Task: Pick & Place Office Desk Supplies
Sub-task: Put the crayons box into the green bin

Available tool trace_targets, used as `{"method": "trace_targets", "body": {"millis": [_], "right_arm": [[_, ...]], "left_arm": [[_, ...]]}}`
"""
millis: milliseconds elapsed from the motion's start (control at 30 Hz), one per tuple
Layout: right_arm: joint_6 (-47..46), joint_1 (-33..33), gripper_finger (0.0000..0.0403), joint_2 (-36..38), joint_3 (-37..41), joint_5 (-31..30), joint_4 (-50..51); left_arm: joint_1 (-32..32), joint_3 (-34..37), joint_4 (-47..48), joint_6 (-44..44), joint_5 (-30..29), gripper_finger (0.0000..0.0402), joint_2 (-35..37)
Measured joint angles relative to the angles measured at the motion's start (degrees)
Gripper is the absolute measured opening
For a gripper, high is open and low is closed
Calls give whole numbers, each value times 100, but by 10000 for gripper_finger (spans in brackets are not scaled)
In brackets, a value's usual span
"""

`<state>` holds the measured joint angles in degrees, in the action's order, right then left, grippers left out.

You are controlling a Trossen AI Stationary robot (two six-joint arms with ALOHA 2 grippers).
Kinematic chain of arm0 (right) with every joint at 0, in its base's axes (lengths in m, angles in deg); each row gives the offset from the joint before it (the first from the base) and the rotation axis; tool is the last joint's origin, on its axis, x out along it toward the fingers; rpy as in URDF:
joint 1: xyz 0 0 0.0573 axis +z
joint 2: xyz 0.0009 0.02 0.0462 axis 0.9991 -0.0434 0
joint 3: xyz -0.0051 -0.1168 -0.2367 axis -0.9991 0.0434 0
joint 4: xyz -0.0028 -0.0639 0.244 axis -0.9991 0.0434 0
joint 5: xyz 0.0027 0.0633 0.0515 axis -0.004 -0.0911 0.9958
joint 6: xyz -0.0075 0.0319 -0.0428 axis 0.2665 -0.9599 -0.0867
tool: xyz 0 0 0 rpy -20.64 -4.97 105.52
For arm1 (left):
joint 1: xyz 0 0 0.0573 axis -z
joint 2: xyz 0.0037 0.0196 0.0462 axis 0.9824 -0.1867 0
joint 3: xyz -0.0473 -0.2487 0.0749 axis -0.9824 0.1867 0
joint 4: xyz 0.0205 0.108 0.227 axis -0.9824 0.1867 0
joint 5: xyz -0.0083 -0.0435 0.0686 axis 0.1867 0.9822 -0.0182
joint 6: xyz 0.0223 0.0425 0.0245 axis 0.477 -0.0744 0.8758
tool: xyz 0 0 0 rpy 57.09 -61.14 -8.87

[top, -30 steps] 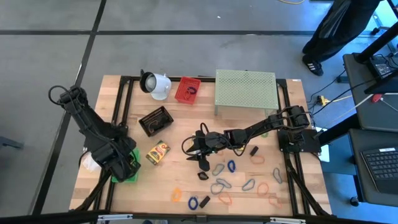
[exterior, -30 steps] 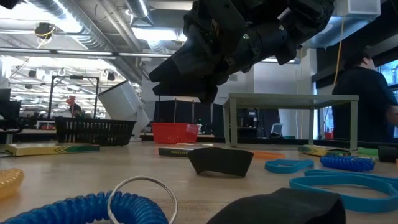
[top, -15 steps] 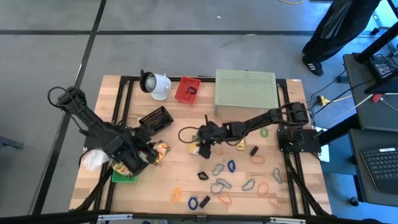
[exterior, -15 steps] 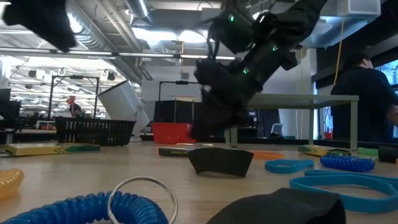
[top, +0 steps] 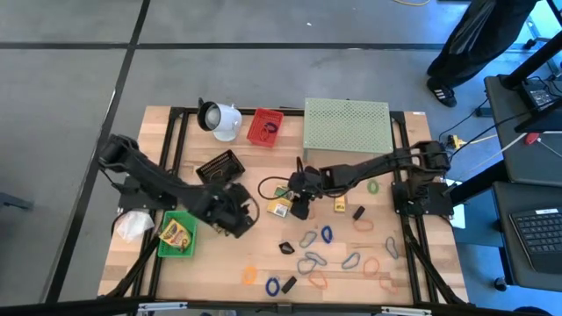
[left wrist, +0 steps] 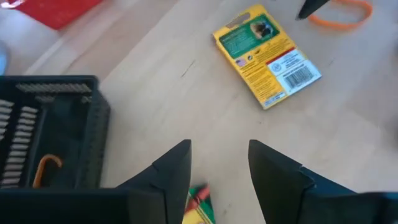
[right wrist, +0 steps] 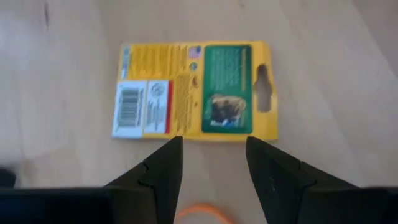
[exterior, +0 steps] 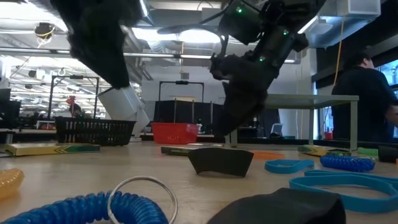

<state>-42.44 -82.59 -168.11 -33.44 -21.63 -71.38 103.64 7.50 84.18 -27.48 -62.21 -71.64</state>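
**L arm off the tray, both grippers empty over crayon boxes**

Changes over the last sec: L arm has swung away from the green tray [top: 163, 251] at the table's L-front and now reaches toward table centre. That uncovers one yellow-green crayon box [top: 176, 232] lying inside the tray, so I'd count that one as placed.

The left gripper [left wrist: 217, 146] is spread apart w/ nothing between the fingers. It hangs just beside the black mesh basket [top: 219, 168], and the corner of a second crayon box [left wrist: 199, 205] peeks out on the wood right under it (the box that lay bare there a sec ago, now mostly hidden by the arm in high view).

R arm has pulled back slightly toward the green mesh stand [top: 347, 127]. The right gripper [right wrist: 214, 142] is parted too, holding nothing. A third crayon box [right wrist: 193, 90] lies flat, label up, just past its fingertips; not touching as far as I can tell.

Meaning for the task: early stage. One box is sorted and two are lined up, one per arm. Likely next for each is a descent and pinch. The loose clips and rubber-band loops [top: 373, 263] at the R-front of the table haven't moved.
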Motion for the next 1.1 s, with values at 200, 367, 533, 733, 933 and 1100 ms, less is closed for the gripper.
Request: {"method": "trace_targets", "body": {"millis": [200, 367, 533, 733, 933, 1100], "right_arm": [[30, 124, 178, 5, 0, -78, 547], [-9, 243, 178, 13, 0, -586, 1507], [-213, 421, 178, 16, 0, -990, 2246], [-147, 665, 178, 48, 163, -1091, 2423], [-754, 675, 178, 562, 867, -1191, 2199], [-1061, 553, 178, 1440, 1511, -1192, 687]], "left_arm": [[-271, 0, -630, 850, 310, 144, -540], [-414, 1, -1086, 1361, 490, 135, -896], [-501, 2, -1513, 1838, 492, 120, -1174], [-468, 387, -1631, 1775, 344, 93, -1166], [-318, 1853, -3957, 1337, 449, 65, -785], [-326, 2590, -6061, 2006, 220, 57, -734]]}}
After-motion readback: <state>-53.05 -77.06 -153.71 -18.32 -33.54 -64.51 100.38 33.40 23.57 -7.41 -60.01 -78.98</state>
